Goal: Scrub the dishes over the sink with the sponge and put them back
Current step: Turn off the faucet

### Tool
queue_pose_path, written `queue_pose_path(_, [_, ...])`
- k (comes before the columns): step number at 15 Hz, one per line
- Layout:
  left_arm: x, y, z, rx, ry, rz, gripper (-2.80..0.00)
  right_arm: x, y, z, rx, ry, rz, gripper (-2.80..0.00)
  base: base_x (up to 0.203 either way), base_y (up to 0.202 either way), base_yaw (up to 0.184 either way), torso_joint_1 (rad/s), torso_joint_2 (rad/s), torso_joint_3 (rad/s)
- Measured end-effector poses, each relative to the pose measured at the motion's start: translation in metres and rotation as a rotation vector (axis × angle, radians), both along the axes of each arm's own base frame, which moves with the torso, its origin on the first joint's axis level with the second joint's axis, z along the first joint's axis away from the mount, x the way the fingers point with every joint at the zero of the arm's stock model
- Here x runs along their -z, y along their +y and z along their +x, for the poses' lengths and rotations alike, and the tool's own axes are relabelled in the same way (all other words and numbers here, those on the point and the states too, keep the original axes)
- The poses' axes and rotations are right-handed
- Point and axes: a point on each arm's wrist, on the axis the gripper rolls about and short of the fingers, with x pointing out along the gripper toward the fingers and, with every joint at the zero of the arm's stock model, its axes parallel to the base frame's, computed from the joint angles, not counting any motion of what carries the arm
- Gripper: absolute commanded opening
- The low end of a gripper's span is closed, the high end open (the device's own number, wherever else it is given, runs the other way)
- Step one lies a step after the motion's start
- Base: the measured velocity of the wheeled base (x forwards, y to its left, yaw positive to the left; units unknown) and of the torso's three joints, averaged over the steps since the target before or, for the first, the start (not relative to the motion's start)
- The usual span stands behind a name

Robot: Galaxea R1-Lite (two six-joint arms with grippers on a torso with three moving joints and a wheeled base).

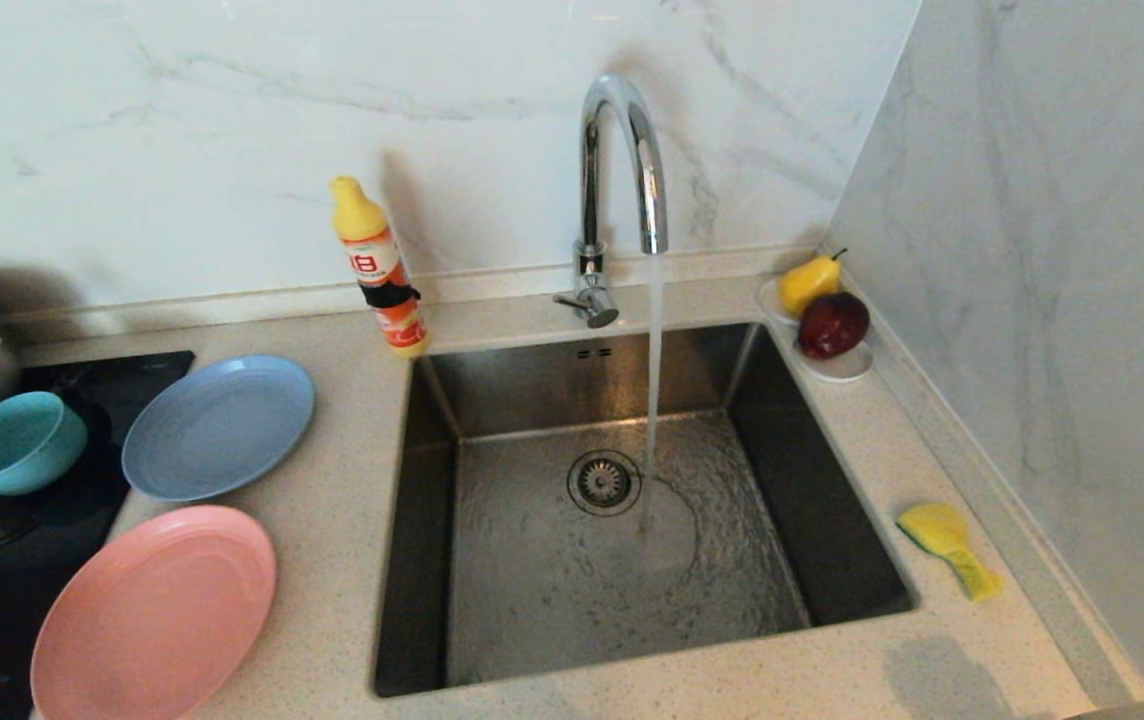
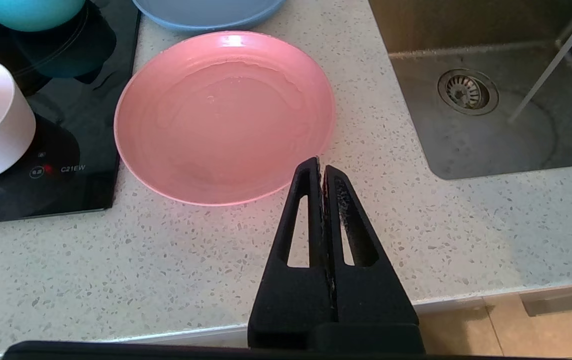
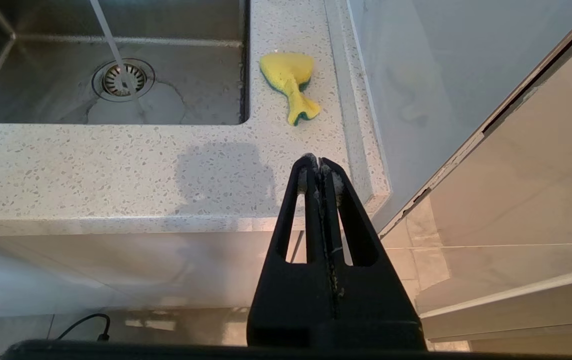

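1. Speckled counter (image 1: pixel 332 600) wraps a steel sink (image 1: pixel 432 600), water running from the tap (image 1: pixel 622 160).
2. Bent yellow sponge (image 1: pixel 947 545) lies right of the sink; pink plate (image 1: pixel 154 612), blue plate (image 1: pixel 218 426) and teal bowl (image 1: pixel 16 441) sit left.
3. Only wrist views show the arms: left pincer (image 2: pixel 321 167) pressed shut near the pink plate, right pincer (image 3: pixel 320 165) closed, empty, short of the sponge.

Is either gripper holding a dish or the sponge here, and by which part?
Nothing is held. The left gripper and right gripper are both shut on nothing; the sponge lies on the counter.
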Motion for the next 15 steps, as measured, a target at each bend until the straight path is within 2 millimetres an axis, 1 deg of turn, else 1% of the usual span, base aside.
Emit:
queue_pose_path(12, [-0.001, 0.0, 0.0, 0.004, -0.004, 0.004, -2.8, 0.0, 0.0, 0.0, 0.0, 0.003, -0.001, -2.8, 0.0, 0.0, 0.0, 0.0, 0.0, 0.0])
queue_pose_path(13, [-0.004, 0.0, -0.002, 0.008, -0.005, 0.004, -2.8, 0.0, 0.0, 0.0, 0.0, 0.003, 0.0, -2.8, 0.0, 0.0, 0.0, 0.0, 0.0, 0.0])
queue_pose_path(15, [-0.036, -0.001, -0.012, 0.028, -0.094, 0.002, -2.8, 0.0, 0.0, 0.0, 0.0, 0.003, -0.001, -2.8, 0.0, 0.0, 0.0, 0.0, 0.0, 0.0])
